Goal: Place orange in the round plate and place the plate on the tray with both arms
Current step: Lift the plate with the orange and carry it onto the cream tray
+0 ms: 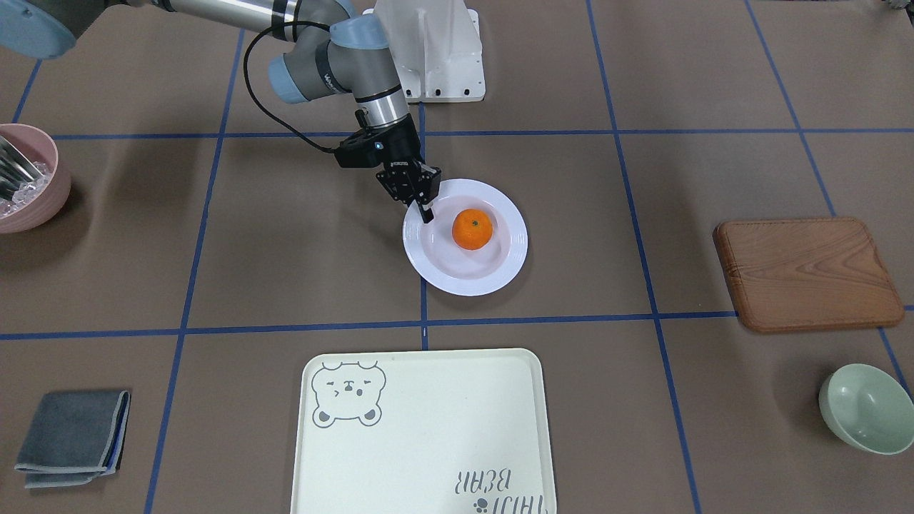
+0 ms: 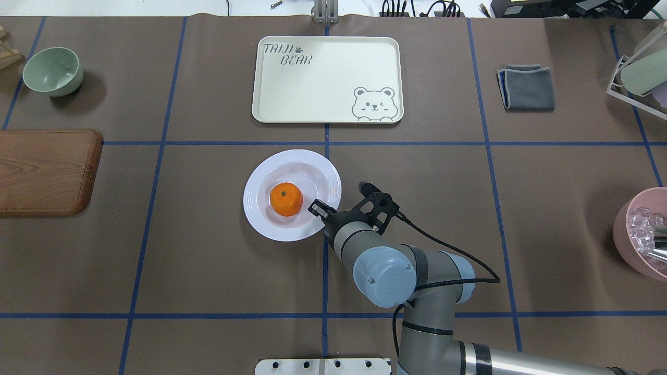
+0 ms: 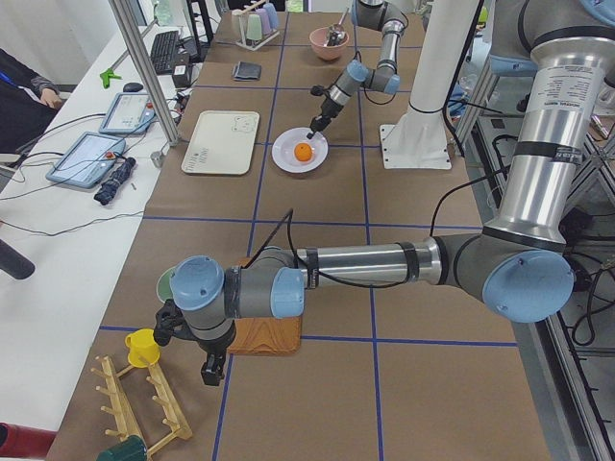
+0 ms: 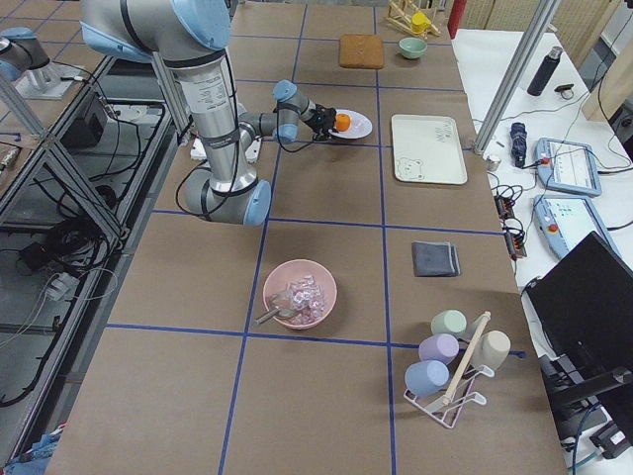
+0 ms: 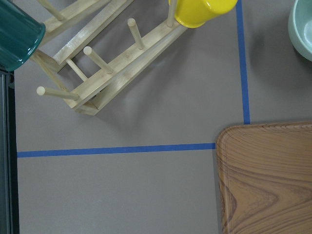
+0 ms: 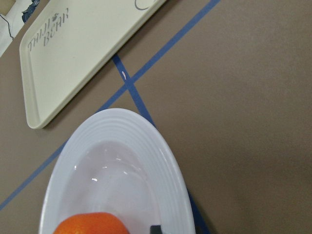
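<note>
The orange [image 1: 472, 229] lies in the sunken centre of the round plate [image 1: 428, 275], which rests on the table just short of the tray [image 1: 421, 435]. My right gripper [image 1: 426, 210] is at the plate's rim on the robot's side, fingers close together but not yet pinching the rim. The right wrist view shows the plate [image 6: 122, 131], the top of the orange [image 6: 90, 223] and the tray [image 6: 83, 53] beyond. My left gripper [image 3: 209, 370] hangs far off at the table's left end, beside a wooden rack. I cannot tell whether it is open or shut.
A wooden board [image 1: 807, 273] and a pale green bowl [image 1: 867, 407] lie on the robot's left side. A pink bowl [image 1: 25, 178] and a folded grey cloth [image 1: 71, 437] are on its right. A peg rack [image 5: 97, 73] holds a yellow cup [image 5: 200, 10].
</note>
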